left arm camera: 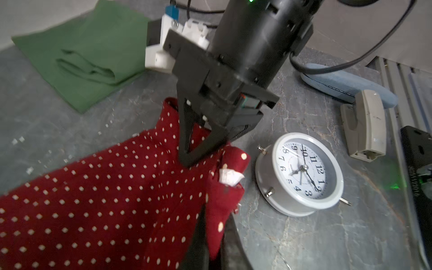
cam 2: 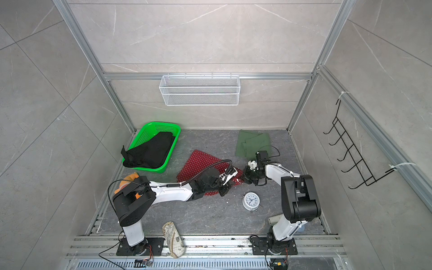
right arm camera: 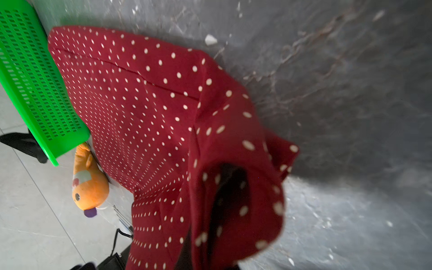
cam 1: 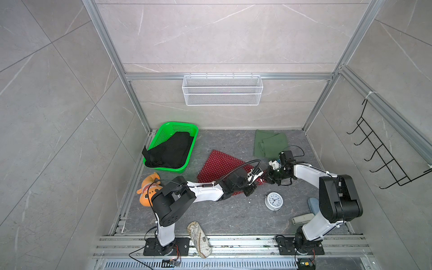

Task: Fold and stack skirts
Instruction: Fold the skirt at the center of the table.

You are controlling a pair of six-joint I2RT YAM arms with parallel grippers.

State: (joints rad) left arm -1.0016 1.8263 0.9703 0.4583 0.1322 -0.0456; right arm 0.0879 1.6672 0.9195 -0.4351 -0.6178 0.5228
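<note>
The red skirt [cam 1: 219,164] with white polka dots lies mid-floor, seen in both top views and spread wide in the right wrist view [right arm camera: 145,100]. My left gripper [left arm camera: 214,233] is shut on its near right corner, cloth pinched between the dark fingers. My right gripper [right arm camera: 205,233] is shut on the same edge a little farther back; red cloth drapes over its fingers. In a top view the two grippers stand close together, the left [cam 1: 249,190] and the right [cam 1: 268,179]. The dark green skirt [cam 1: 270,143] lies folded at the back right. The black skirt [cam 1: 170,149] sits in the basket.
The green plastic basket [cam 1: 161,134] stands back left, an orange plush toy [cam 1: 148,189] beside the left arm. A white alarm clock [cam 1: 274,201] lies just right of the grippers. A patterned slipper [cam 1: 199,238], a blue pad [cam 1: 312,204] and a beige clip [cam 1: 302,218] lie near the front.
</note>
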